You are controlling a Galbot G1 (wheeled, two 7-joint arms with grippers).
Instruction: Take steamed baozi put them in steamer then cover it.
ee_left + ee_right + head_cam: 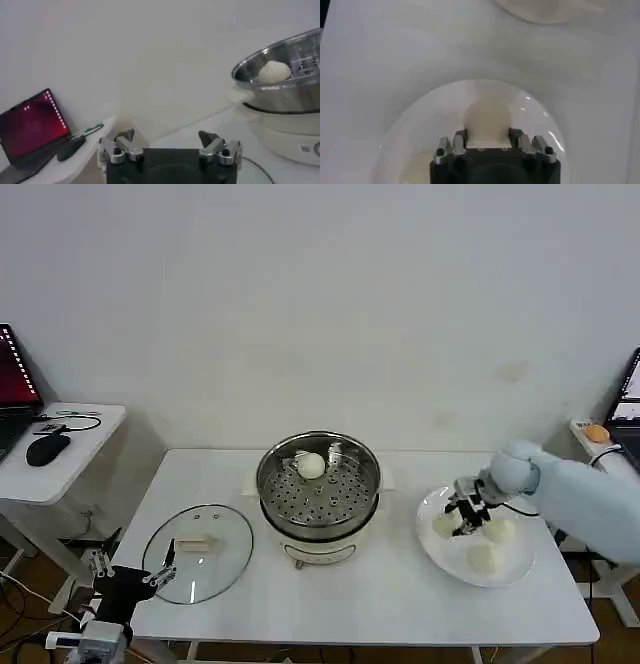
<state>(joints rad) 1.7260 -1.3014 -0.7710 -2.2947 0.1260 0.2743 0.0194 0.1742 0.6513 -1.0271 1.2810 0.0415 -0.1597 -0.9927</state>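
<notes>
One steamed baozi (311, 466) (273, 71) lies in the shiny steamer (372, 484) (285, 97) at the table's middle. On the white plate (440, 559) (420, 125) to the right lie three more. My right gripper (463, 519) (487, 134) reaches down onto the plate, shut on the leftmost baozi (443, 526) (487, 117), which still rests on the plate. The other two baozi (499, 530) (482, 558) lie beside it. The glass cover (220, 569) lies flat left of the steamer. My left gripper (133, 556) (167, 136) hangs open by the cover's left edge, holding nothing.
A small side table (80, 454) at the far left carries a laptop (30, 125) and a black mouse (47, 447). An orange object (596, 433) sits on a shelf at the far right. Bare tabletop runs along the front edge (340, 614).
</notes>
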